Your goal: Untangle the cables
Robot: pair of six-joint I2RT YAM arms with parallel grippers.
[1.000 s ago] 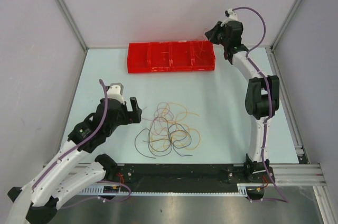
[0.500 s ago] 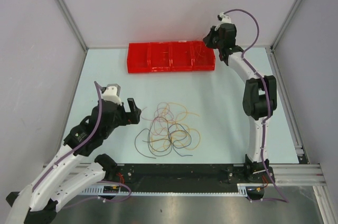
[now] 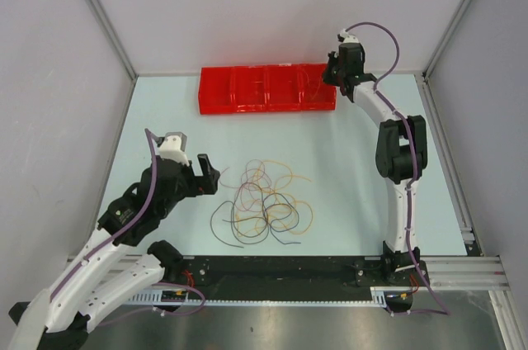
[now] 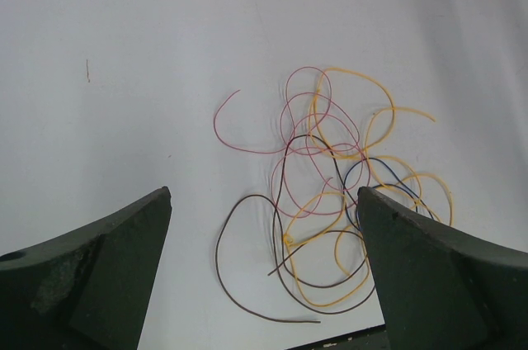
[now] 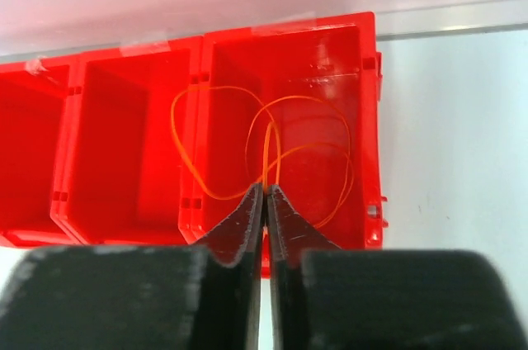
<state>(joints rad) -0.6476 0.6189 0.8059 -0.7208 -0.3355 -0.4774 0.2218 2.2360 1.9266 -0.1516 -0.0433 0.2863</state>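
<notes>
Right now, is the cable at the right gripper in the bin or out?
In: the orange cable loops within the red bin's walls.

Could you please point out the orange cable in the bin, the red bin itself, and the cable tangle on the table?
orange cable (image 5: pixel 266 152), right wrist view, its upright middle strand.
red bin (image 3: pixel 216 90), top view, floor of its leftmost compartment.
cable tangle (image 3: pixel 262 201), top view, dense middle of the loops.

Two white arms with black joints, left arm (image 3: pixel 99 255) and right arm (image 3: pixel 402 210). Thick purple cable (image 3: pixel 373 23) along each. Fingers (image 4: pixel 429 276) black, wedge-shaped, scuffed.
</notes>
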